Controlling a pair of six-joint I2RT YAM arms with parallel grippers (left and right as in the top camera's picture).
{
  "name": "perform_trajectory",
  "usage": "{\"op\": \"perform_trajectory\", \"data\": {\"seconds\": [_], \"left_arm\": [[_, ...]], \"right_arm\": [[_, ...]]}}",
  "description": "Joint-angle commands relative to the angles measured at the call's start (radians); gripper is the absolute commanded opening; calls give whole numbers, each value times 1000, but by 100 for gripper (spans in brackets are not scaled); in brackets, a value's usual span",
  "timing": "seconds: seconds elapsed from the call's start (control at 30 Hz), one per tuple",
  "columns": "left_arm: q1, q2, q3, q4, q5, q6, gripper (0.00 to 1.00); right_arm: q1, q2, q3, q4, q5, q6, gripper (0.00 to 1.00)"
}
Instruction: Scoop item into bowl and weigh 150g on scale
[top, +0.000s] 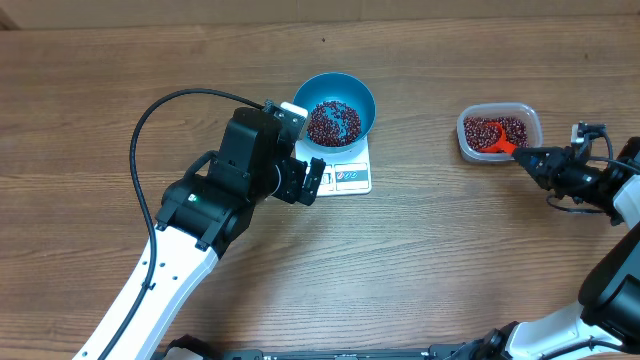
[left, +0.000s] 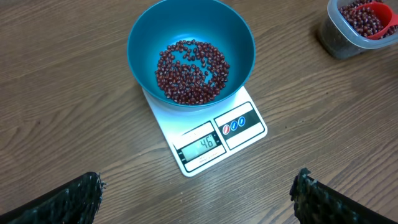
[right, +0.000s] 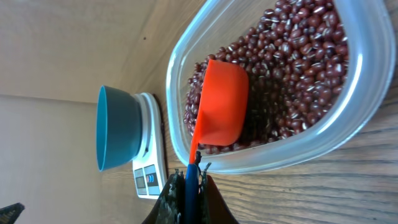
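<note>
Wood-grain worktop (top: 420, 260) all round, plain brown. Starting at your right pincer (right: 189, 183): it's pressed together on the thin handle of the orange scoop (right: 219, 102). The cup of that scoop sits down inside the clear plastic tub (right: 364, 93), lying against the beans (right: 298, 56) in there. From overhead, the tub is off on the right side of the worktop, well apart from the scale (left: 199, 121).

Your left pincer (left: 199, 180) is spread wide, with only bare worktop showing between the fingers. Its two dark fingertips (left: 74, 199) poke in at the bottom corners of the wrist view. It hovers over the worktop near the scale, pointed at it. Overhead, it looks like it's just beside the scale's front left corner. It isn't touching the scale, fwiw.

Moving out from there, the scale is white and flat, with its display and button panel along the edge facing your left pincer. The display reads 46. On top of it sits the blue bowl (left: 143, 37), upright and covering most of the platform. A loose, shallow layer of the dark red beans lies in the bottom of the bowl, with a bit of blue showing through in a couple of spots. The tub holds a deeper heap of them.
</note>
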Motion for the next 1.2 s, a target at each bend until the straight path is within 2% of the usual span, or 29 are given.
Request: {"op": "perform_trajectory", "data": {"seconds": [0.0,0.47,1.17], "left_arm": [[5,-8,5,3,8,-14,100],[5,-8,5,4,8,-14,100],[5,-8,5,4,8,-14,100]], "right_arm": [[-6,3,-7,-1,-61,0,4],[-48,3,-7,-2,-76,1,4],[-153,3,-7,-20,-293,0,4]]}}
